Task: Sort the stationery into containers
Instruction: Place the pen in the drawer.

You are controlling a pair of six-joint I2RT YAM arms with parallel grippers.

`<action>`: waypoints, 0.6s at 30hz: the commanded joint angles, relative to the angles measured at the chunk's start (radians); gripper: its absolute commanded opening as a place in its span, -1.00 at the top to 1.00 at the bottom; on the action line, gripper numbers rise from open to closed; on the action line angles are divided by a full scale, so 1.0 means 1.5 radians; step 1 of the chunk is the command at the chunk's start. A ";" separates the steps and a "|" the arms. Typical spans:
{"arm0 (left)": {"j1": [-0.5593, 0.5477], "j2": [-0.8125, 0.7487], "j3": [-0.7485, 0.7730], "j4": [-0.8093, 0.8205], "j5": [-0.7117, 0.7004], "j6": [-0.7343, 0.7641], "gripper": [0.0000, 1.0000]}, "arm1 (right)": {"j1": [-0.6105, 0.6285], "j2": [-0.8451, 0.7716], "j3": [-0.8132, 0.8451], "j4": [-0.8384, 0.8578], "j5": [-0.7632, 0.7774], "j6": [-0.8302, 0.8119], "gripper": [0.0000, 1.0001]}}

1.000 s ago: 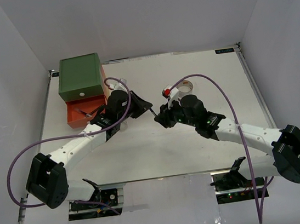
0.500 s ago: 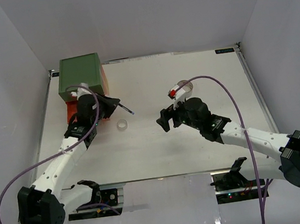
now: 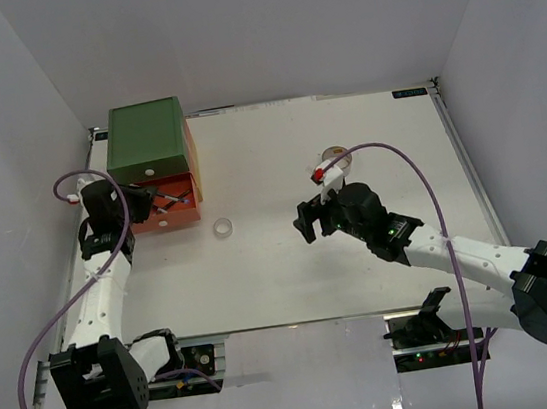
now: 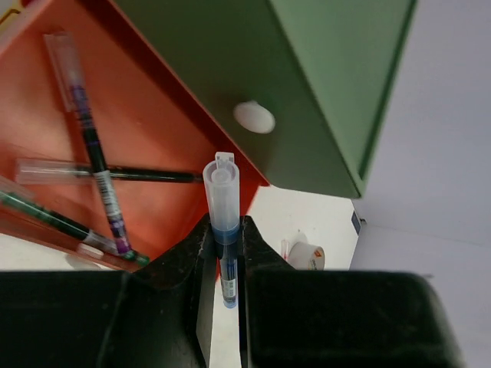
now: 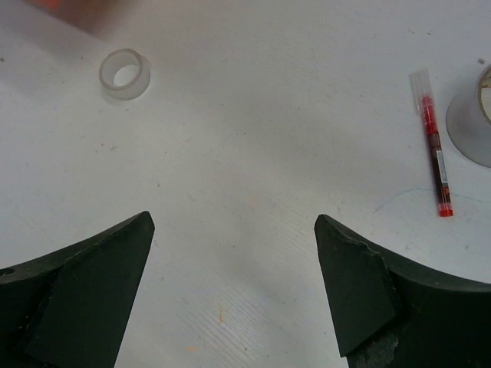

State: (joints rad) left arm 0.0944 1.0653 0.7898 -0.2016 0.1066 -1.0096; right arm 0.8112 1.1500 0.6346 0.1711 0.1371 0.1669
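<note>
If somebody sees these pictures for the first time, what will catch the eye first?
The green box at the far left of the table, with the orange drawer pulled out below it and pens lying inside. At that drawer the left gripper is shut on a pen with a clear cap. Mid-table, the right gripper stands wide open and empty, a clear tape ring and a red pen lying beyond it.

Five pens (image 4: 92,146): three in the orange drawer (image 4: 146,138), one blue pen (image 4: 222,222), one red pen (image 5: 433,153). Two tapes: grey roll (image 5: 469,126), clear ring (image 5: 123,92). One green drawer (image 4: 322,77).
</note>
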 commanded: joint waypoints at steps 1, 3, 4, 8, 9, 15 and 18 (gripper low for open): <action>0.032 0.022 0.003 0.020 0.074 -0.012 0.62 | -0.004 -0.024 -0.010 0.009 0.030 -0.016 -0.83; 0.036 0.043 0.010 0.021 0.078 -0.013 0.48 | -0.006 -0.026 -0.014 0.007 0.038 -0.019 -0.83; 0.037 0.052 0.018 0.018 0.080 -0.012 0.42 | -0.006 -0.027 -0.014 0.005 0.042 -0.021 -0.82; 0.043 0.074 0.032 0.011 0.099 -0.003 0.13 | -0.009 -0.021 -0.013 0.000 0.065 -0.032 -0.81; 0.045 0.076 0.033 0.008 0.099 0.004 -0.01 | -0.010 -0.020 -0.013 0.001 0.084 -0.036 -0.81; 0.058 0.067 0.035 -0.005 0.113 0.028 -0.50 | -0.048 0.023 -0.002 -0.001 0.125 -0.067 -0.83; 0.059 0.056 0.046 -0.019 0.116 0.048 -0.64 | -0.114 0.055 0.024 -0.009 0.080 -0.069 -0.84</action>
State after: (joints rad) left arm 0.1757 1.1934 0.8082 -0.2115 0.2550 -0.9798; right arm 0.7147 1.1938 0.6239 0.1551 0.2634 0.0887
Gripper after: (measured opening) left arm 0.801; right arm 0.919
